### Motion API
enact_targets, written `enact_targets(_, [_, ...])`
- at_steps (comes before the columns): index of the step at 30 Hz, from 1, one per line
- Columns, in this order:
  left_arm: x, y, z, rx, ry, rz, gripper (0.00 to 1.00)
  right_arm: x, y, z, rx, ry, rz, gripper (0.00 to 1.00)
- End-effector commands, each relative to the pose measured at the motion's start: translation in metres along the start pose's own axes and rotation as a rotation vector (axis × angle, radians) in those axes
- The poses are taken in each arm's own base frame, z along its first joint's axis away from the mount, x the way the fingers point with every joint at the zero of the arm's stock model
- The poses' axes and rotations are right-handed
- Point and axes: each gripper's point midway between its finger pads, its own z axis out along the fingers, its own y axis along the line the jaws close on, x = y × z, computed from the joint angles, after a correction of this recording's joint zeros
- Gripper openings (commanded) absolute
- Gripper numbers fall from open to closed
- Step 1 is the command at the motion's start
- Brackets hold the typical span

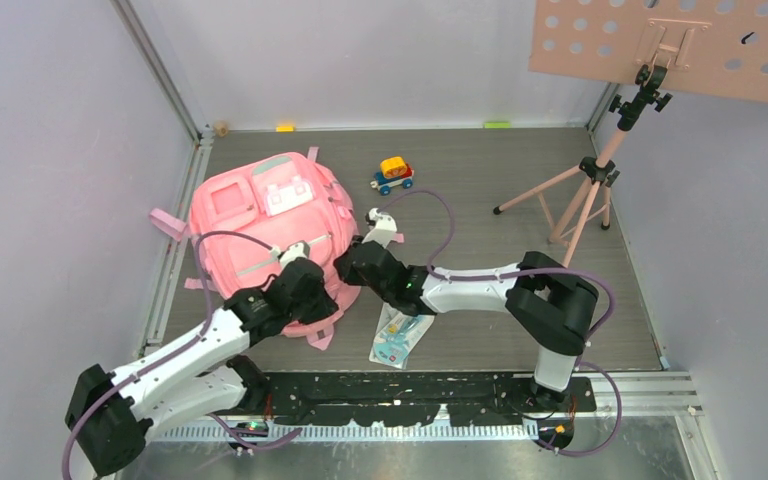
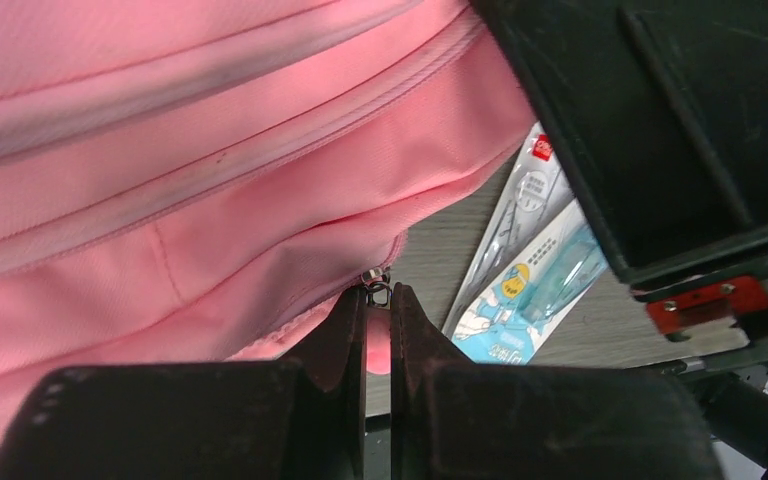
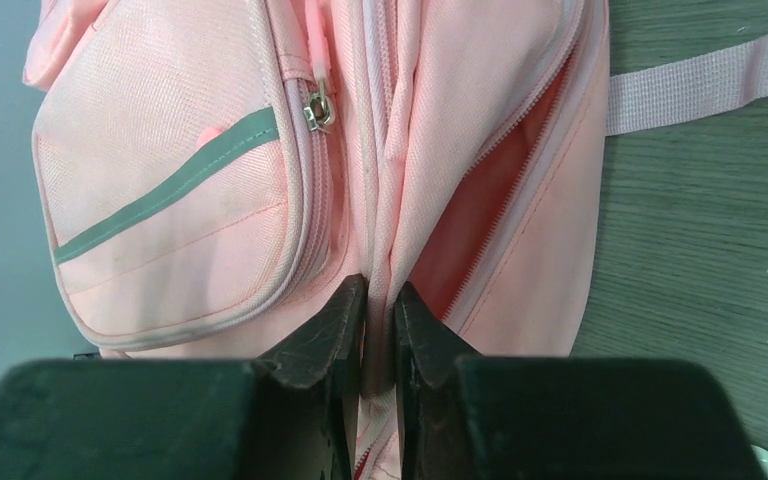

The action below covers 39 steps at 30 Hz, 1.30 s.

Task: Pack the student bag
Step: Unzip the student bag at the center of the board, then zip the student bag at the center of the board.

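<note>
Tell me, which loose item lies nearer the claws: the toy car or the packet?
The blue-and-white packet, lying flat by the near end of the bag, close to both; the toy car stands farther back, well apart.

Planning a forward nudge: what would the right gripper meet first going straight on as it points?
The student bag: the right gripper is shut on a fold of its pink fabric, so pushing on would likely just press deeper into it.

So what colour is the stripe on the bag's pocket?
The stripe is grey-green; the right wrist view shows it best.
</note>
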Motion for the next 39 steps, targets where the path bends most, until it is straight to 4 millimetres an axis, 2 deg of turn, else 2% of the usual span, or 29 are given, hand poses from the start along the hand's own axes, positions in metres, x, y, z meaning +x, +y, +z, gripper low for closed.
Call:
enact_targets(1, [-0.042, -0.079, -0.005, 0.268, -0.144, -0.017, 0.0, -0.014, 0.013, -0.011, -0.036, -0.066, 0.001, 0.0])
enact_targets(10, [-0.059, -0.099, 0.008, 0.3, -0.211, 0.018, 0.0, -0.022, -0.001, -0.02, -0.014, -0.1, -0.061, 0.01])
enact_targets(11, [-0.06, -0.1, 0.008, 0.294, -0.209, 0.03, 0.02, -0.025, -0.002, -0.023, -0.012, -0.104, -0.073, 0.03])
enact_targets(12, [-0.06, -0.099, 0.006, 0.288, -0.208, 0.046, 0.08, -0.029, -0.006, -0.025, 0.002, -0.11, -0.097, 0.05])
enact_targets(14, [-0.062, -0.096, 0.001, 0.27, -0.212, 0.085, 0.29, -0.036, -0.016, -0.032, 0.032, -0.113, -0.133, 0.19])
enact_targets(15, [-0.063, -0.093, -0.003, 0.259, -0.213, 0.105, 0.4, -0.042, -0.019, -0.038, 0.043, -0.113, -0.14, 0.31])
enact_targets(16, [-0.064, -0.09, -0.008, 0.249, -0.212, 0.123, 0.49, -0.045, -0.03, -0.04, 0.068, -0.115, -0.155, 0.37])
enact_targets(17, [-0.063, -0.086, -0.013, 0.232, -0.205, 0.14, 0.55, -0.047, -0.037, -0.047, 0.079, -0.11, -0.164, 0.46])
enact_targets(19, [-0.059, -0.075, -0.02, 0.196, -0.181, 0.176, 0.62, -0.053, -0.048, -0.057, 0.089, -0.107, -0.185, 0.59])
enact_targets(21, [-0.055, -0.065, -0.028, 0.161, -0.154, 0.213, 0.65, -0.054, -0.056, -0.067, 0.087, -0.095, -0.207, 0.67])
enact_targets(24, [-0.051, -0.052, -0.039, 0.122, -0.127, 0.268, 0.67, -0.045, -0.057, -0.079, 0.033, -0.048, -0.249, 0.73])
enact_targets(26, [-0.049, -0.044, -0.042, 0.097, -0.111, 0.308, 0.68, -0.033, -0.049, -0.085, -0.053, 0.001, -0.278, 0.75])
enact_targets(27, [-0.048, -0.039, -0.042, 0.073, -0.102, 0.324, 0.68, -0.023, -0.04, -0.088, -0.126, 0.04, -0.286, 0.77])
enact_targets(28, [-0.046, -0.034, -0.041, 0.05, -0.091, 0.341, 0.68, -0.02, -0.031, -0.089, -0.183, 0.044, -0.3, 0.78])
enact_targets(29, [-0.043, -0.028, -0.04, 0.025, -0.074, 0.356, 0.67, -0.004, -0.028, -0.092, -0.246, 0.104, -0.323, 0.78])
enact_targets(31, [-0.041, -0.021, -0.037, -0.01, -0.054, 0.378, 0.65, 0.013, -0.019, -0.094, -0.347, 0.161, -0.344, 0.78])
enact_targets(33, [-0.039, -0.017, -0.034, -0.027, -0.047, 0.392, 0.63, 0.022, -0.015, -0.092, -0.416, 0.181, -0.346, 0.78])
enact_targets(39, [-0.034, -0.005, -0.022, -0.064, -0.043, 0.407, 0.63, 0.022, -0.011, -0.074, -0.514, 0.169, -0.342, 0.76])
